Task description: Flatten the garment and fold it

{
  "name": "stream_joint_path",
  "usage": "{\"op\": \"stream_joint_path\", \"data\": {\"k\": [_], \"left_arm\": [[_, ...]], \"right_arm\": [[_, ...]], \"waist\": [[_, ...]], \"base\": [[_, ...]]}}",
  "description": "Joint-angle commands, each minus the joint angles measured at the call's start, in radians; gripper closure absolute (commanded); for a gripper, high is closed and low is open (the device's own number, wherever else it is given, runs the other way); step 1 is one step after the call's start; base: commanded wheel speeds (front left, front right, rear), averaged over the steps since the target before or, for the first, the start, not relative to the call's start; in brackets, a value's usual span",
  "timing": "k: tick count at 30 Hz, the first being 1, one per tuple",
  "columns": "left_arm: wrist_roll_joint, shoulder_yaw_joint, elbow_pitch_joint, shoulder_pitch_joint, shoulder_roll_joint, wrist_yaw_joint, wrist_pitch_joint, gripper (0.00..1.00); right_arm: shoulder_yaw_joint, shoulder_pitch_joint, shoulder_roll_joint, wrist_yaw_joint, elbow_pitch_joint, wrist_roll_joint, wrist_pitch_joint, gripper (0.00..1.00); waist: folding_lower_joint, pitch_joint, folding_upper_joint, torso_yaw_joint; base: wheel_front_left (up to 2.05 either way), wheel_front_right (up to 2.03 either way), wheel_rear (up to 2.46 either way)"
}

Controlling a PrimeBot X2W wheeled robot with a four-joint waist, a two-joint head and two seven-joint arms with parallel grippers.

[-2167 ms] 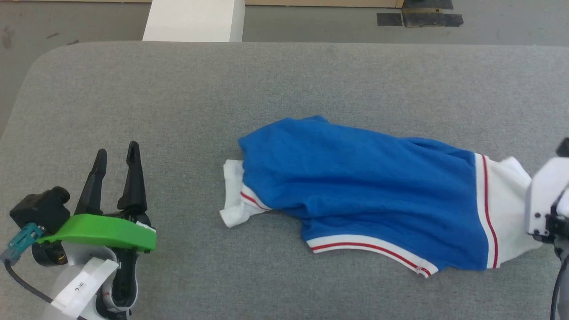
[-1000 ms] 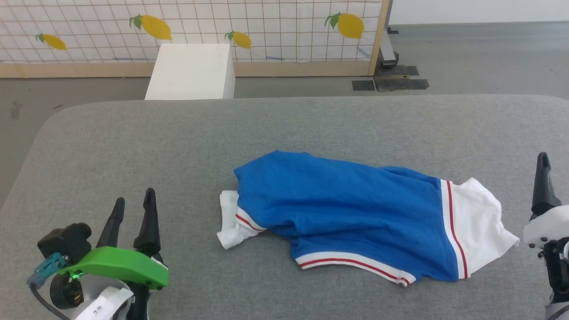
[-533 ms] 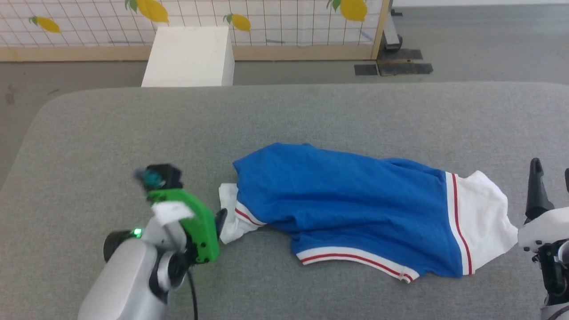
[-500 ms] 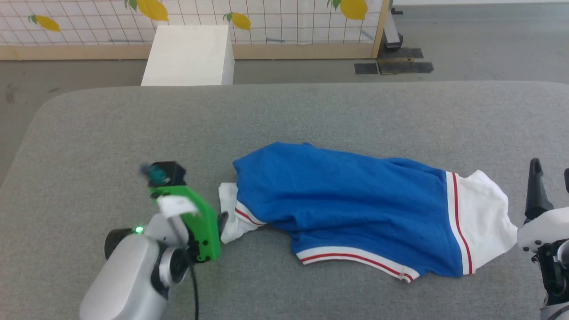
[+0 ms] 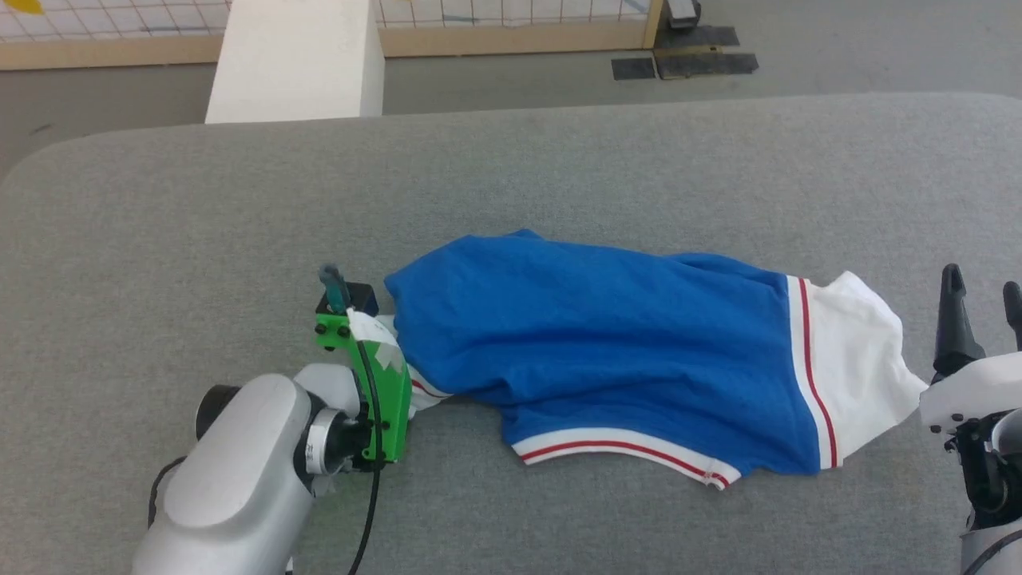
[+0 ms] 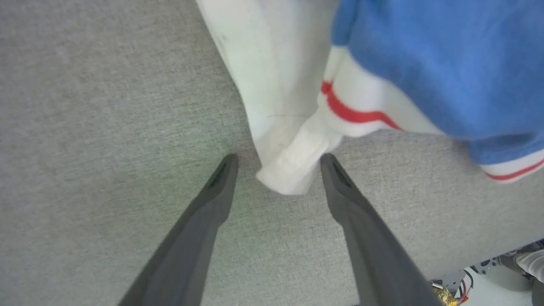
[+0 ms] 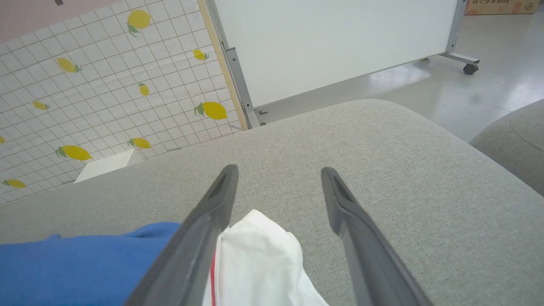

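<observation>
The left gripper point(image 6: 279, 157) has its two dark fingers point(image 6: 204, 221) spread wide, their tips low over the grey padded surface point(image 5: 160, 239), and between those tips lies the cuffed end of one white sleeve point(image 6: 289, 170) – straddled, not pinched. Just past that cuff runs a white band with one red stripe, and beyond it the blue body of the garment point(image 5: 607, 343). From the head view this one garment lies crumpled across the middle of the padded surface, its long axis running left to right, with the left arm's green mount point(image 5: 383, 399) at its left end. Along its near edge curves the hem trim point(image 5: 623, 447), white with a single red line. At the right end a second white sleeve point(image 5: 862, 359) fans out behind another red-striped band. The right gripper point(image 7: 279, 169) sits just beside that sleeve; its two fingers point(image 7: 357, 238) are also wide apart with nothing between them – bare grey fabric shows in the gap. Beyond the far edge of the padded surface stand one white box point(image 5: 295, 60), a lemon-patterned screen point(image 7: 106, 97) and one white panel point(image 7: 331, 42) on casters. Two dark patches point(image 5: 679, 64) mark the floor.
</observation>
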Motion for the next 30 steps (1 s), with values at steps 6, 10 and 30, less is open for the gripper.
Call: {"op": "stream_joint_path", "data": {"k": [6,10,30], "left_arm": [[-0.01,-0.007,0.052,-0.009,-0.015,-0.031,-0.038,1.0],[-0.021,-0.007,0.067,-0.009,-0.024,-0.051,-0.073,1.0],[-0.139,0.174,-0.119,0.12,-0.006,0.017,-0.247,1.0]], "right_arm": [[-0.007,-0.021,0.0,-0.001,0.023,0.002,-0.017,0.0],[-0.009,-0.019,0.0,-0.001,0.04,0.001,-0.02,0.0],[-0.021,-0.024,-0.036,-0.001,0.072,-0.212,0.462,0.0]], "waist": [[0.0,0.024,-0.0001,-0.017],[0.0,0.011,-0.0001,-0.007],[0.0,-0.001,-0.0001,-0.006]], "base": [[0.0,0.0,0.0],[0.0,0.0,0.0],[0.0,0.0,0.0]]}}
